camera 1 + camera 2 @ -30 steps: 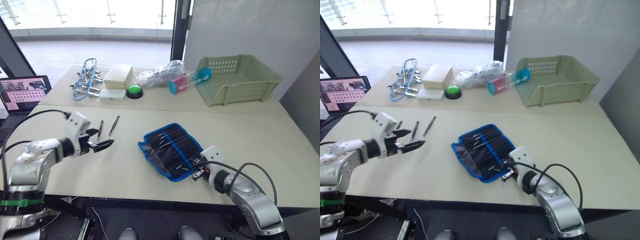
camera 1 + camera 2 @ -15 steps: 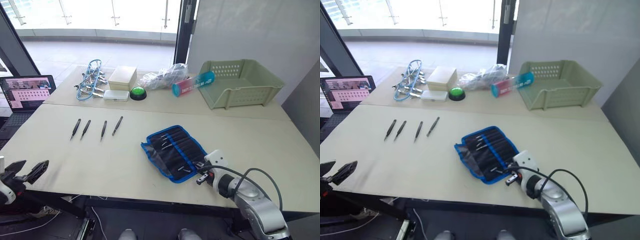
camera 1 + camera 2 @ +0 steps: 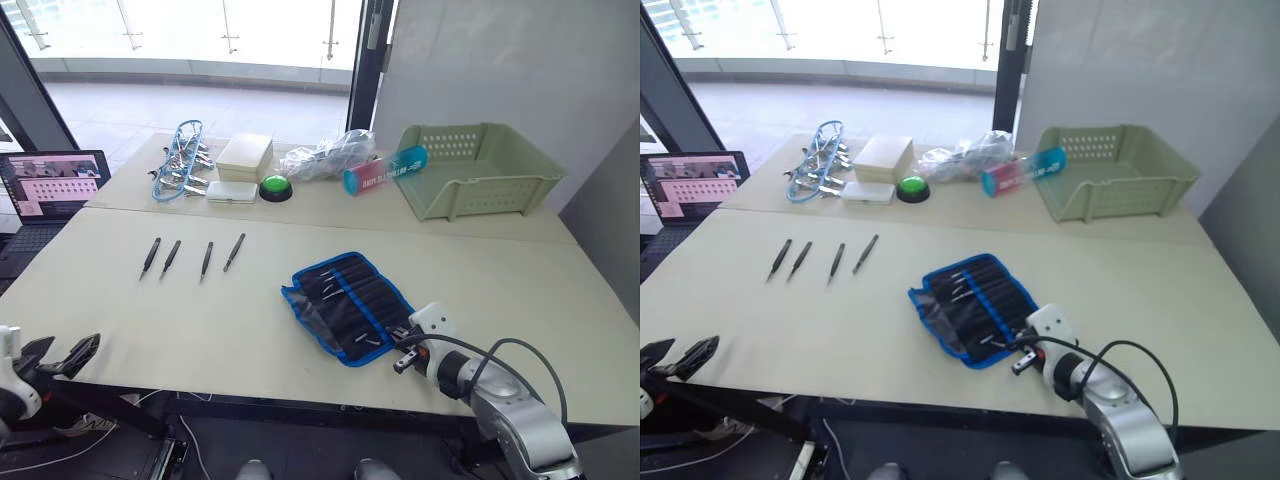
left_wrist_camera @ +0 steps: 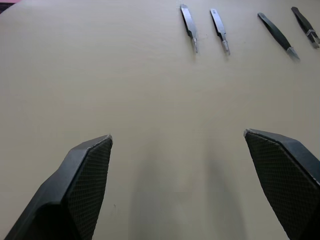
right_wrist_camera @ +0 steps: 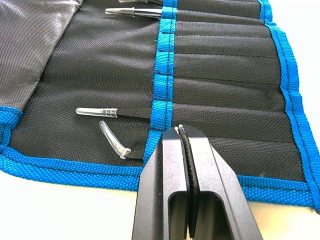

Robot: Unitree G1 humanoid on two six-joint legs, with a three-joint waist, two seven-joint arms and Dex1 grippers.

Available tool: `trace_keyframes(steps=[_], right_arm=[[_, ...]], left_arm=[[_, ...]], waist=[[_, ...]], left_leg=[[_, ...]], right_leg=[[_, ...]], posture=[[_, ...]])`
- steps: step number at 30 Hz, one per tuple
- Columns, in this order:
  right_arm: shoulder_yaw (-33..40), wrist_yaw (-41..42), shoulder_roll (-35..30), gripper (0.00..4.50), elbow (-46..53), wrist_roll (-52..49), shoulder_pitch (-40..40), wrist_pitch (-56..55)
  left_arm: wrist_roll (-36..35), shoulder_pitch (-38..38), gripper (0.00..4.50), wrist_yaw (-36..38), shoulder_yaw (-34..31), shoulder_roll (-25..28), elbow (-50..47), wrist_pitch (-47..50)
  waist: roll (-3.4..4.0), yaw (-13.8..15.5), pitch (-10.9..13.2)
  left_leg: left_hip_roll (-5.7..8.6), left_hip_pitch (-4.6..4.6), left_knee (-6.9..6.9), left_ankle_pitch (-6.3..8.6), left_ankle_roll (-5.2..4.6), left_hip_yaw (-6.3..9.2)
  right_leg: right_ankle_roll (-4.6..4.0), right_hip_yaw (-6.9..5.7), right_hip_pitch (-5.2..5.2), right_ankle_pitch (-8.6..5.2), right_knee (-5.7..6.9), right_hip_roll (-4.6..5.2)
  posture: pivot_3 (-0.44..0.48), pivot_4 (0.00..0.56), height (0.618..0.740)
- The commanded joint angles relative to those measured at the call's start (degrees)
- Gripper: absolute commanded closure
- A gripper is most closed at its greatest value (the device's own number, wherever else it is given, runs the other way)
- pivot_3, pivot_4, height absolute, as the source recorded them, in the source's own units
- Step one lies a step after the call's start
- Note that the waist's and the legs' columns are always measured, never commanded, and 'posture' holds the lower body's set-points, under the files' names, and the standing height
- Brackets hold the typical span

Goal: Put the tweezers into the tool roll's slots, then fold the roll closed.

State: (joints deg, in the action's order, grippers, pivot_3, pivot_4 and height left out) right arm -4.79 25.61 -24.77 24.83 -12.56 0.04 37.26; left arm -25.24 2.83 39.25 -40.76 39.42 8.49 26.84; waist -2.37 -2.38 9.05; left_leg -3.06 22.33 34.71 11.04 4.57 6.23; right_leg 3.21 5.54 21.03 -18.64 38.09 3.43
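Beige table (image 3: 250,330), seam running across. White wall (image 3: 520,60) behind at right, dark door frame (image 3: 363,50) beside it. Glass windows (image 3: 180,35) at back, bright daylight, pale floor (image 3: 130,110) beyond. Laptop (image 3: 50,190) at left edge.

The tool roll (image 3: 348,306) lies open and flat near the front edge of the table (image 3: 500,290), its long side running at an angle. It is black fabric edged in bright blue, with a blue band (image 5: 165,60) crossing its middle. The slots (image 5: 225,75) run side by side on 1 side of that band; several already hold tweezers, whose clear-capped tips (image 5: 95,111) stick out past the band. Well to the left of the roll, 4 loose tweezers (image 3: 190,257) lie on the bare table in a row, roughly parallel and apart from each other, slim, black and pointed.
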Motion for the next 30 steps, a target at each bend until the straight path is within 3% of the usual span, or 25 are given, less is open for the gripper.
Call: trace_keyframes(steps=[1, 7, 12, 20, 30], right_arm=[[-1.55, -0.38, 0.57, 4.50, -0.31, -0.08, 1.15, 2.31], [-1.17, -1.37, 1.12, 4.50, 0.08, 0.10, 0.52, 2.49], [-1.00, -2.13, 1.69, 4.50, 0.00, 0.21, -0.25, 2.58], [-0.48, -3.21, 1.84, 4.50, 1.65, -0.02, 0.11, 3.21], [-0.13, -3.46, 1.72, 4.50, 2.28, -0.06, -0.11, 3.94]], left_arm=[[4.44, -7.98, 0.03, -0.80, 6.02, 2.66, 10.40, -5.48], [9.69, -25.88, 0.03, -0.27, 14.31, 3.80, 31.88, -14.06], [14.69, -36.53, 0.03, -1.67, 19.88, 4.49, 47.18, -20.02], [19.16, -46.05, 0.03, -5.63, 24.00, 3.20, 61.38, -23.74], [20.12, -48.35, 3.21, -7.72, 24.96, 1.56, 65.27, -24.70]], waist=[[-0.03, -0.09, -0.01], [-0.18, -0.17, -0.11], [-0.14, -0.40, -0.13], [0.16, -0.20, -0.20], [0.37, -0.16, -0.23]], left_leg=[[0.00, 0.02, 0.01, 0.00, 0.00, 0.00], [0.00, 0.03, -0.05, 0.01, -0.01, 0.00], [0.02, 0.04, -0.03, 0.01, -0.01, -0.01], [0.04, 0.03, 0.02, 0.00, -0.02, -0.01], [0.06, 0.02, 0.03, 0.00, -0.02, -0.01]], right_leg=[[0.00, 0.00, 0.00, 0.00, 0.00, 0.00], [0.00, -0.03, 0.06, 0.00, 0.03, 0.00], [0.01, -0.02, 0.06, 0.01, 0.04, 0.00], [0.04, -0.03, 0.03, -0.01, 0.11, 0.01], [0.06, -0.01, 0.01, -0.02, 0.12, 0.02]], posture=[[0.000, 0.150, 0.740], [0.000, 0.150, 0.740], [0.000, 0.150, 0.740], [0.000, 0.150, 0.740], [0.000, 0.150, 0.740]])
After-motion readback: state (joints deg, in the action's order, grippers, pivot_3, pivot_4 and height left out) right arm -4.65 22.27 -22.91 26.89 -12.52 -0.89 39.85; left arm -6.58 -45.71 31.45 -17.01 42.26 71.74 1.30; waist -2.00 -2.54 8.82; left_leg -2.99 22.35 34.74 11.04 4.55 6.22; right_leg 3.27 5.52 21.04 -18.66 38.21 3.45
